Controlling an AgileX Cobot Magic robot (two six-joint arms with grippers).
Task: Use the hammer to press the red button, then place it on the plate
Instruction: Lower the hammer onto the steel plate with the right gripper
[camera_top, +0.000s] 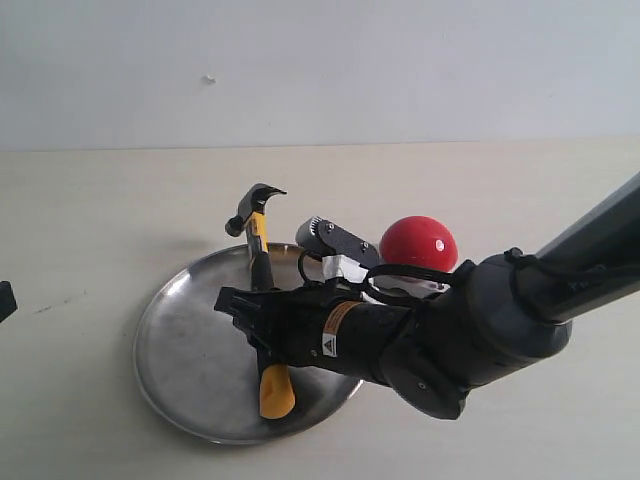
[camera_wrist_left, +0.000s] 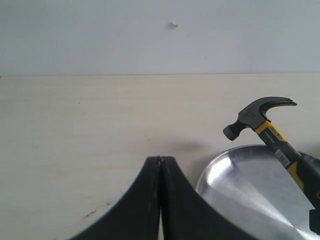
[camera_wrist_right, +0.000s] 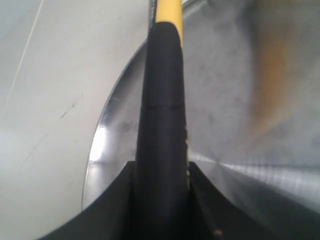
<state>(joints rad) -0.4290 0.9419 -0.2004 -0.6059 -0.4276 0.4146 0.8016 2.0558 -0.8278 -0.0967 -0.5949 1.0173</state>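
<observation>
**A:** We had a pale wall (camera_top: 320, 60) behind and a beige table (camera_top: 80, 220) under everything. What took up the most room on it?

**B:** The plate (camera_top: 180, 350), left of the middle. Our right arm reached across it from the right, and the right gripper (camera_top: 250, 318) hung over the plate's middle.

**A:** And the hammer (camera_top: 258, 240)?

**B:** We held it there. The right wrist view showed the fingers (camera_wrist_right: 122, 200) pinching the black part of the handle from both sides. The hammer lay tilted over the plate. Its head was raised past the far rim and its yellow butt was low, near the near rim. We could not tell whether the butt touched the metal.

**A:** Where did that leave the button (camera_top: 418, 243)?

**B:** It stood just beyond the plate's right rim, behind our arm and well clear of the hammer head. Nothing on it showed whether it had been pressed. With the hammer lined up over the plate rather than over the button, we judged the pressing done and the placing under way.

**A:** So what was left?

**B:** We had to lower the hammer until it lay flat on the plate, with the head brought in from beyond the rim. Then we had to let go and lift the arm away.

**A:** And the left gripper (camera_wrist_left: 160, 160)?

**B:** It was idle off to the left of the plate, near the table's edge in the exterior view. Its fingers were pressed together on nothing.
</observation>
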